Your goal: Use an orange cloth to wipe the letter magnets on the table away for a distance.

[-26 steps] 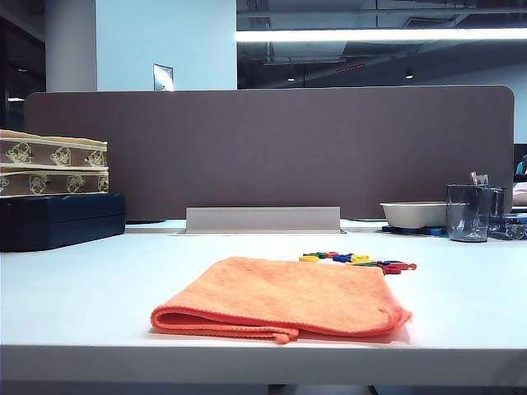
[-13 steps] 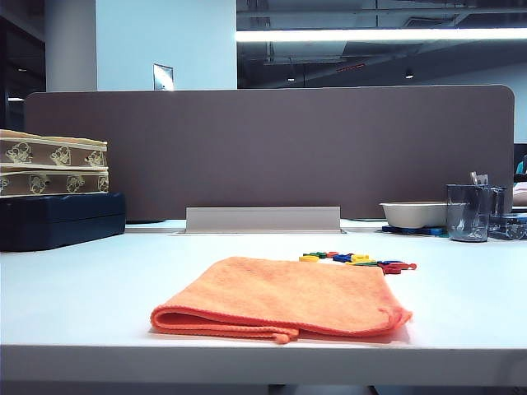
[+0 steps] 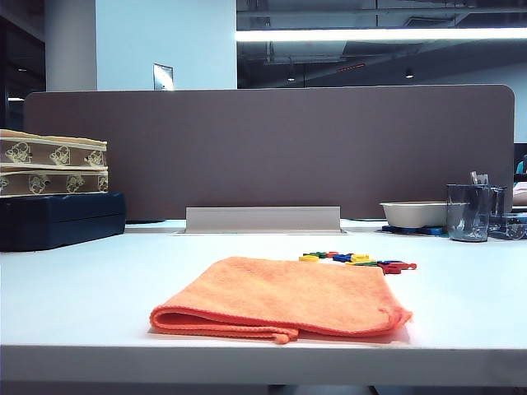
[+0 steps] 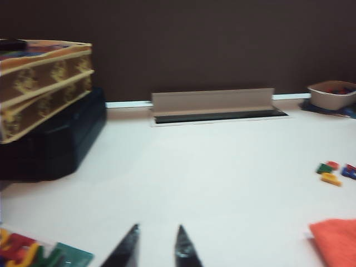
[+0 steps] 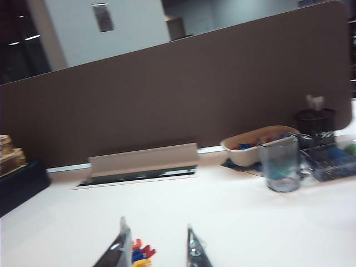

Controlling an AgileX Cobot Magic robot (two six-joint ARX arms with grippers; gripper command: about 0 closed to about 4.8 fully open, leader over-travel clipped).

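Left gripper (image 4: 156,245): fingers slightly parted, pinching nothing, high over bare table (image 4: 222,167).
Right gripper (image 5: 157,247): fingers spread, empty, letter magnets (image 5: 140,253) showing between the tips.
Orange cloth (image 3: 284,296): lay folded at the table's front edge.
Letter magnets (image 3: 360,262): clustered just behind the cloth's far right corner.
Writing: none readable; patterned boxes (image 3: 51,163) bore only a printed motif.
Change: exterior view looked the same as a second earlier.

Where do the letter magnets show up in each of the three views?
Exterior view: letter magnets on the table just behind the orange cloth, right of centre.
Left wrist view: a few near the right edge, beyond the cloth corner.
Right wrist view: at the bottom edge, between the fingers.
Shared landmark: grey cable tray.
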